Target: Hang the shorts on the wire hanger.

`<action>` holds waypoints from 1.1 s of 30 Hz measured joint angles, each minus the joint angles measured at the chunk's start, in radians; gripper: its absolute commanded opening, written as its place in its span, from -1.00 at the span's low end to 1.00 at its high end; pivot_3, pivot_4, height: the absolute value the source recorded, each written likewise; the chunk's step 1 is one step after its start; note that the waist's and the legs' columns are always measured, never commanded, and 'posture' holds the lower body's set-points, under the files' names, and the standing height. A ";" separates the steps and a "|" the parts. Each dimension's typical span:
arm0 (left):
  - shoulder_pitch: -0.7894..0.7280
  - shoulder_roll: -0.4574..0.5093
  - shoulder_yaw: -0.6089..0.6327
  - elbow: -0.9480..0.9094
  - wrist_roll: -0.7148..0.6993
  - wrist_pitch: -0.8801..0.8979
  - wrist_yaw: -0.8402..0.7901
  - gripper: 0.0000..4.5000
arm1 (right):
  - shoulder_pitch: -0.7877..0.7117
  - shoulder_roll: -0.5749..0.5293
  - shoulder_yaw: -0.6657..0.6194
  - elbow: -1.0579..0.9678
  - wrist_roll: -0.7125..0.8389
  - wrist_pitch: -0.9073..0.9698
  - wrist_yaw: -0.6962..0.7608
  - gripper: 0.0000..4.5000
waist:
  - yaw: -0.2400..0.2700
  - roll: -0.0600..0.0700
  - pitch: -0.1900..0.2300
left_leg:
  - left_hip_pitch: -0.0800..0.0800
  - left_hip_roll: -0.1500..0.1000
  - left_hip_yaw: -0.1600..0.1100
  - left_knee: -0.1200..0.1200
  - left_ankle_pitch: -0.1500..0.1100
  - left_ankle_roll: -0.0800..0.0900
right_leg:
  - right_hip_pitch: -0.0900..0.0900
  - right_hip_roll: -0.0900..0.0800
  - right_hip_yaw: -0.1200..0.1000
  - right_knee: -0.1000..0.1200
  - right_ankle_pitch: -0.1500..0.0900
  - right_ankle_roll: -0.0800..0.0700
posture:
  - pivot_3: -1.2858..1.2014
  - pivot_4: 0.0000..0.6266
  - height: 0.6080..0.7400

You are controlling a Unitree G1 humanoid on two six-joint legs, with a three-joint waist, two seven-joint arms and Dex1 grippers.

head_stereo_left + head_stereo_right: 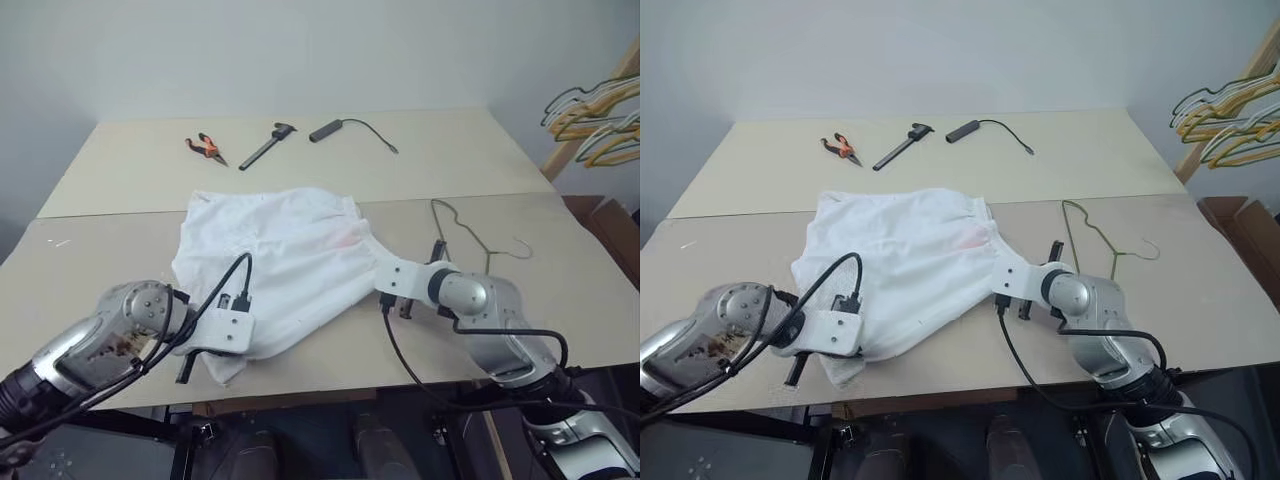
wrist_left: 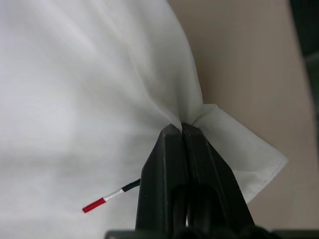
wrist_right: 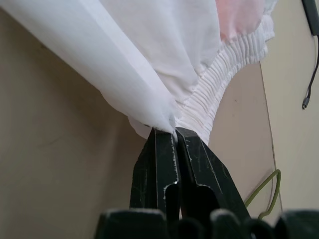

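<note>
1. The left tool (image 2: 179, 130) is clamped on a hem corner of the shorts (image 1: 275, 255); the fingertips are in plain view.
2. The right tool (image 3: 174, 133) pinches the waistband edge.
3. The wire hanger (image 1: 1095, 235) lies just beside the shorts, partly behind the right arm.
4. The tan tabletop (image 1: 120, 160) meets a white wall.

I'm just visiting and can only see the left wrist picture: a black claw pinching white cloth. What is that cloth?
Observer: It is a pair of white soft cloth shorts spread on a tan table; the left claw pinches a corner near the hem.
Operator: Is the other arm busy?
Observer: Yes, the right claw is shut on the gathered elastic waistband.
Operator: Where would they hang?
Observer: A thin bare wire hanger lies flat on the table beside the right arm, apart from the shorts.
</note>
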 measured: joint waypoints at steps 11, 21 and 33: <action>-0.369 -0.177 -0.048 0.821 0.342 -0.549 0.308 -0.98 | -0.035 0.080 0.023 -0.046 0.012 0.020 -0.014 -1.00 | 0.000 0.000 0.000 | -0.024 -0.003 -0.002 0.002 0.001 0.001 | -0.023 -0.004 -0.002 0.003 0.005 -0.007 | -0.06 -0.58 1.00; -0.205 -0.071 0.068 0.749 0.182 -0.740 0.087 -0.98 | 0.039 0.090 0.062 -0.086 0.007 0.042 -0.022 -1.00 | -0.021 0.000 0.000 | -0.019 -0.002 -0.001 0.002 0.001 0.001 | -0.019 -0.003 -0.001 0.004 0.006 -0.007 | -0.06 -0.58 1.00; 0.002 0.047 0.215 0.486 -0.039 -0.567 -0.158 -0.19 | 0.036 0.096 0.072 -0.093 0.001 0.041 -0.025 -1.00 | -0.028 0.000 0.000 | -0.021 -0.001 -0.002 0.002 0.001 0.001 | -0.021 -0.002 -0.002 0.004 0.006 -0.007 | -0.04 -0.56 1.00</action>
